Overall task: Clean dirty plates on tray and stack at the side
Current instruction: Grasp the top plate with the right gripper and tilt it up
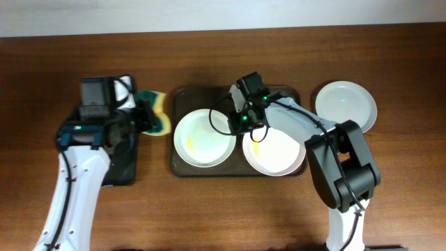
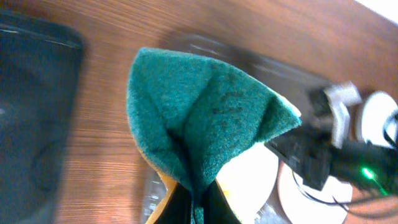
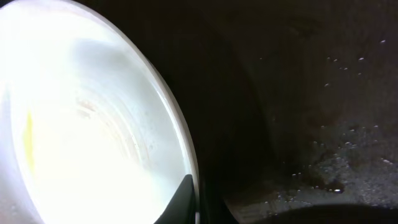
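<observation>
The dark tray (image 1: 182,94) holds two white plates: a left one (image 1: 198,139) and a right one (image 1: 279,153), each with a yellow smear. A third white plate (image 1: 346,104) lies on the table right of the tray. My right gripper (image 1: 240,127) is over the gap between the two tray plates. In the right wrist view it (image 3: 196,199) is shut on the rim of a smeared plate (image 3: 81,124); I cannot tell which one. My left gripper (image 1: 145,118) is shut on a green and yellow sponge (image 1: 160,118) (image 2: 205,112), just left of the tray.
A smaller glossy black tray (image 1: 122,167) lies under my left arm and shows at the left of the left wrist view (image 2: 31,93). The tray floor (image 3: 311,124) beside the gripped plate is wet with droplets. Brown wooden table all round.
</observation>
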`<state>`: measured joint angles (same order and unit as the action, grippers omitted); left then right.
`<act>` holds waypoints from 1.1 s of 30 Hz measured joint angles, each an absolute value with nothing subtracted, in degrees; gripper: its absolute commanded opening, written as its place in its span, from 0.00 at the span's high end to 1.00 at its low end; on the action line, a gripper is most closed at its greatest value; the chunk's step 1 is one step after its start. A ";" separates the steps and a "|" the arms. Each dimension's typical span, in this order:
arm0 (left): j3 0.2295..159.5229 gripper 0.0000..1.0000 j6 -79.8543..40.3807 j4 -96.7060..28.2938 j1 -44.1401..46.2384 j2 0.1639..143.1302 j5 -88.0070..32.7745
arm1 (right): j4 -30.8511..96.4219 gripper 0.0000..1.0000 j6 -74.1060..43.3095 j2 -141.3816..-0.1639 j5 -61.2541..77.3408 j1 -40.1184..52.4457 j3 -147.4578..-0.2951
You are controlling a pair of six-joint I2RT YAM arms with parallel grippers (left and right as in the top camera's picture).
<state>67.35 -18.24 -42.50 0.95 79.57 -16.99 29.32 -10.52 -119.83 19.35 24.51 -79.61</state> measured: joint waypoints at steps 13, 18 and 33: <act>67.29 1.00 -35.31 -29.08 19.51 107.39 -11.46 | 28.73 0.96 -22.35 -119.61 16.03 25.02 -79.61; 68.05 1.00 -35.66 -30.22 20.75 109.54 -2.04 | 28.23 0.96 -22.57 -119.61 15.75 25.21 -79.61; 79.20 1.00 -35.38 -51.72 5.80 92.68 14.28 | 29.08 0.96 -17.69 -116.64 8.58 25.93 -79.75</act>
